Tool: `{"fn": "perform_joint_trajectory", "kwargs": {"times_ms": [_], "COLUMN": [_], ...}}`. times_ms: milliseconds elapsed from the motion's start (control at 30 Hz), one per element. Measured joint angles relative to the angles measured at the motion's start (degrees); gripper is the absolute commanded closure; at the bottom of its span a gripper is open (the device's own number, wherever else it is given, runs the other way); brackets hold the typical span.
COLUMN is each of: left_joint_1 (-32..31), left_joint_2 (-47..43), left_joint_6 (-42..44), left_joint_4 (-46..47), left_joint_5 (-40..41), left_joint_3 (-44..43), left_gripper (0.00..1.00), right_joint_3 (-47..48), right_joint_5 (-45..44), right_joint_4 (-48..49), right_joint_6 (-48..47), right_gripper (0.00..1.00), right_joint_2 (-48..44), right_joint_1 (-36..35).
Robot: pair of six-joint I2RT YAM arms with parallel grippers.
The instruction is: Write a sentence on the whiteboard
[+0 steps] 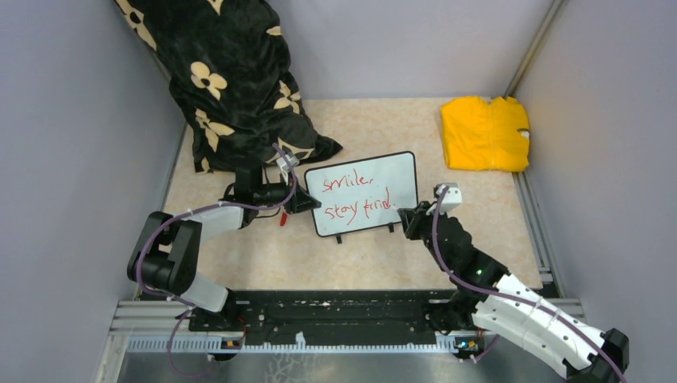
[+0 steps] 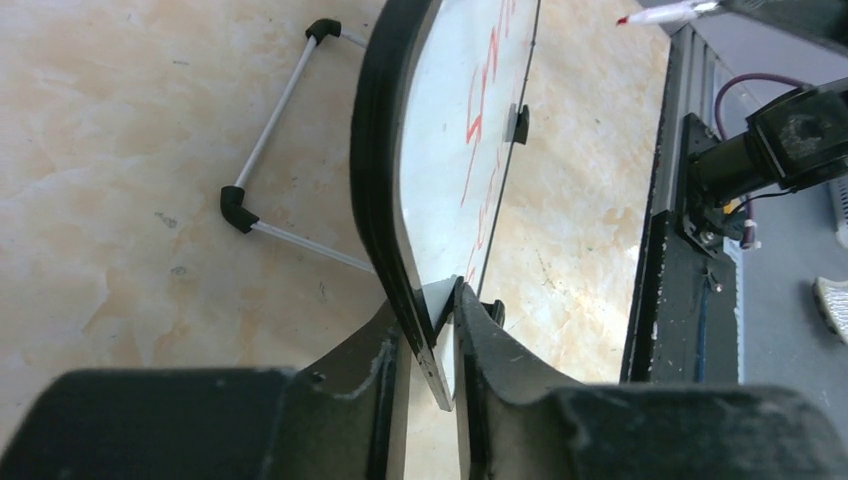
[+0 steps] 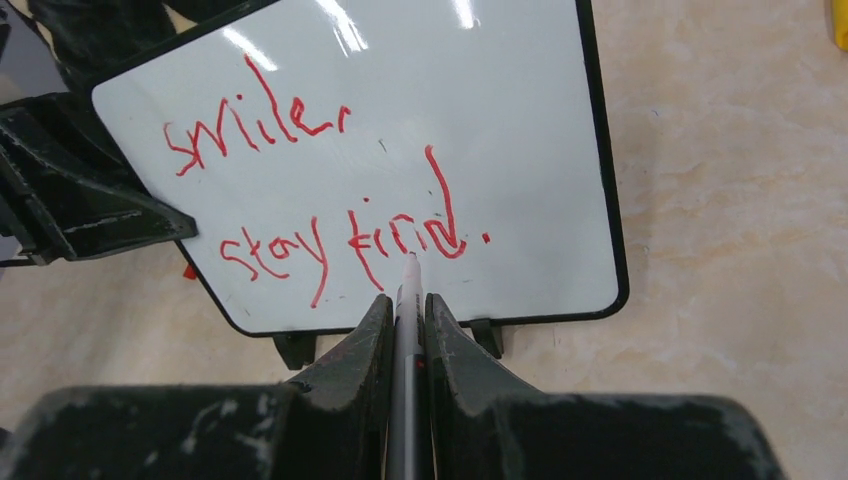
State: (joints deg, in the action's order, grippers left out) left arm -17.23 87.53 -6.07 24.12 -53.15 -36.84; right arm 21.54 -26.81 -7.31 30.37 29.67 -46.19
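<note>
Gripping whiteboard (image 2: 440, 150) edge (2 left fingers (image 2: 340, 390))

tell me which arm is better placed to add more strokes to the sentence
Right. The right gripper holds the marker, tip at the sentence; the left gripper is clamped on the edge of the whiteboard, steadying it.
</note>
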Motion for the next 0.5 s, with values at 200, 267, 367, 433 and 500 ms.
{"fn": "perform_joint_trajectory", "kwargs": {"times_ms": [200,267,367,433,500], "left_joint_1": [-1.07,-1.40,-1.66,-1.77,-1.79], "left_joint_2": [0.02,0.00,-0.24,-0.66,-1.16], "left_joint_6": [2.05,2.36,2.73,2.93,2.99], "left_joint_4": [-1.46,-1.64,-1.92,-2.03,-2.21], "left_joint_5": [2.93,3.80,5.07,5.75,6.34], "left_joint_3": [0.48,0.92,1.51,1.90,2.19], "left_gripper": [0.58,0.56,0.54,0.54,0.53], "right_joint_3": [2.10,2.60,2.73,2.84,2.89], "right_joint_5": [1.09,1.22,1.49,1.68,1.92], "right_joint_4": [0.00,0.04,0.20,0.22,0.35], "right_joint_6": [-2.16,-2.56,-3.10,-3.32,-3.37], "right_gripper": [1.00,1.00,1.00,1.00,1.00], "right_joint_2": [0.04,0.07,0.09,0.11,0.11], "right_joint_1": [0.00,0.02,0.07,0.13,0.15]}}
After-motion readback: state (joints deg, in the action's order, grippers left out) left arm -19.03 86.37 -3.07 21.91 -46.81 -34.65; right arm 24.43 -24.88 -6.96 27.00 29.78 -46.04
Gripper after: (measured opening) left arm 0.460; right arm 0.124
